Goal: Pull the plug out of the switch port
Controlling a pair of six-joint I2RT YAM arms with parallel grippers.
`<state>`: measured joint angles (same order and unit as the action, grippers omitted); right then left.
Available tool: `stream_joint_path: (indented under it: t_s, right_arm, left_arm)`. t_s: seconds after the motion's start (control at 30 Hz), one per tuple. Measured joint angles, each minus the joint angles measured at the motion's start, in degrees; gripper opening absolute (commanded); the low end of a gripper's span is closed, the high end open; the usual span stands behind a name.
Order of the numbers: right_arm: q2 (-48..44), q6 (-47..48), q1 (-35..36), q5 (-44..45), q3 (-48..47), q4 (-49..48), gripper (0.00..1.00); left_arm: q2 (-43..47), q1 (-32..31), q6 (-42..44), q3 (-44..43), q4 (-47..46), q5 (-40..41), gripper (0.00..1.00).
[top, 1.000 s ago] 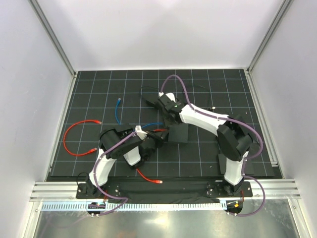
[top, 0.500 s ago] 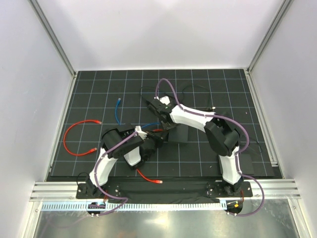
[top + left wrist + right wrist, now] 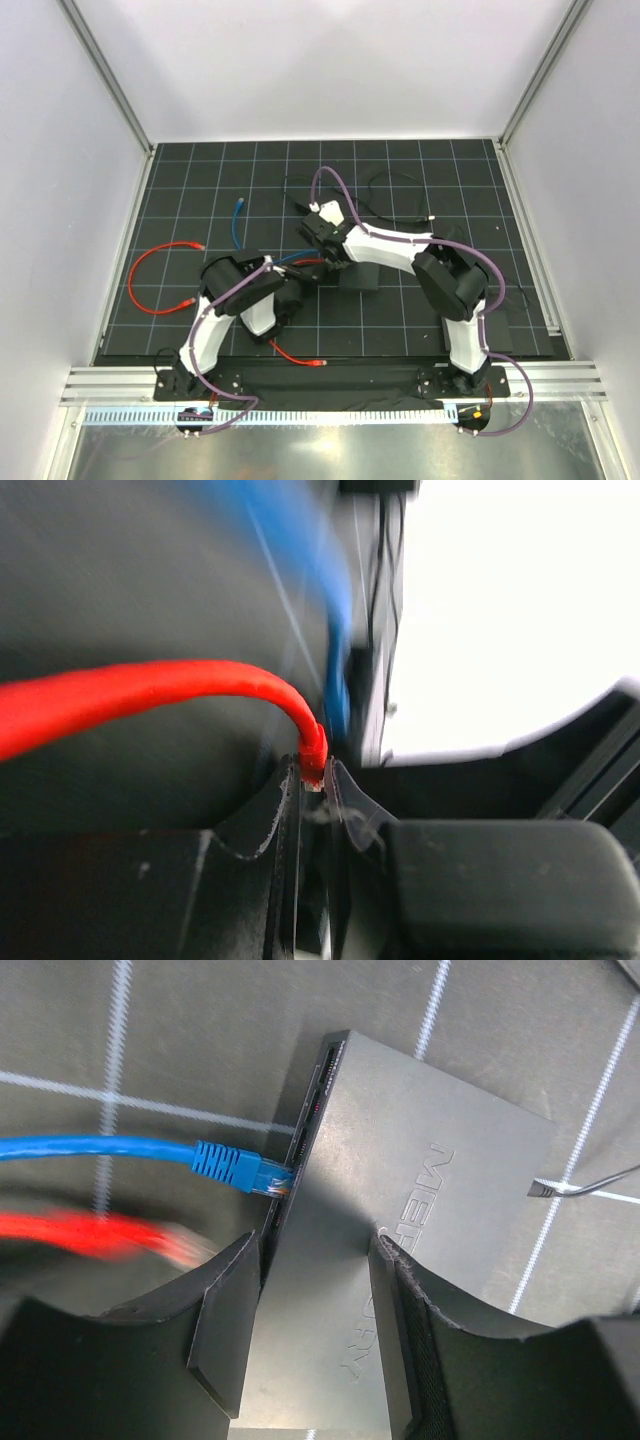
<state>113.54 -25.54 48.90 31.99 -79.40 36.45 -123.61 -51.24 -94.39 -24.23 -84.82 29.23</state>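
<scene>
The switch [image 3: 420, 1200] is a flat black box on the gridded mat, also seen in the top view [image 3: 362, 274]. A blue plug [image 3: 235, 1167] sits in a socket on its left edge. A red plug [image 3: 165, 1240], blurred, lies just off that edge, out of the sockets. My left gripper [image 3: 313, 772] is shut on the red plug's tip [image 3: 313, 760], its red cable [image 3: 150, 690] arching left. My right gripper [image 3: 315, 1330] is open and astride the switch, one finger [image 3: 225, 1330] at the socket edge, the other [image 3: 420, 1350] on its top.
A loose red cable [image 3: 150, 275] loops at the mat's left, and a short blue cable [image 3: 238, 220] lies behind it. A thin black cord [image 3: 400, 190] runs behind the switch. A black block [image 3: 497, 328] sits near the right arm's base. White walls enclose the mat.
My right gripper has come down onto the switch. My left gripper has drawn back left with the red plug, which now shows clear of the switch's edge.
</scene>
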Motion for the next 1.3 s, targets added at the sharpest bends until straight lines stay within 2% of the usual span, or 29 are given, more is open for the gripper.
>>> stream_joint_path:
  t_s: [0.17, 0.5, 0.67, 0.77, 0.83, 0.9, 1.07, 1.17, 1.3]
  right_arm:
    - [-2.43, 2.51, 0.09, 1.81, 4.59, -2.23, 0.55]
    - [-7.48, 7.50, -0.24, -2.36, 8.83, -7.54, 0.65]
    - [-14.36, 7.93, -0.28, -2.34, 11.21, -11.19, 0.68]
    - [-20.61, 7.91, -0.28, -1.57, 15.58, -14.64, 0.68]
    - [-24.41, 7.91, -0.52, -0.79, 18.95, -16.94, 0.68]
    - [-26.49, 7.91, -0.72, -0.04, 21.70, -19.04, 0.68]
    - [-27.30, 7.93, -1.07, 0.46, 26.93, -23.17, 0.68]
    - [-27.30, 7.91, -1.25, 0.35, 28.63, -24.26, 0.68]
    - [-27.36, 7.89, -1.29, 0.20, 28.74, -25.83, 0.68]
  left_arm:
    - [1.20, 3.85, 0.11, 2.64, -0.92, 2.93, 0.00]
    - [4.07, 3.72, 4.76, 3.28, 1.86, 1.46, 0.00]
    - [13.62, 3.61, 9.05, 8.61, 7.10, -1.79, 0.00]
    - [23.56, 4.02, 12.52, 9.60, 10.75, -4.00, 0.00]
    - [32.17, 5.14, 15.96, 8.87, 16.26, -6.47, 0.00]
    - [39.78, 7.28, 18.93, 6.25, 25.62, -9.38, 0.00]
    - [53.27, 18.80, 31.06, -10.64, 57.75, -17.20, 0.00]
    - [56.76, 29.22, 36.57, -17.92, 70.62, -24.63, 0.00]
    - [53.35, 44.76, 41.81, -24.35, 83.14, -38.25, 0.00]
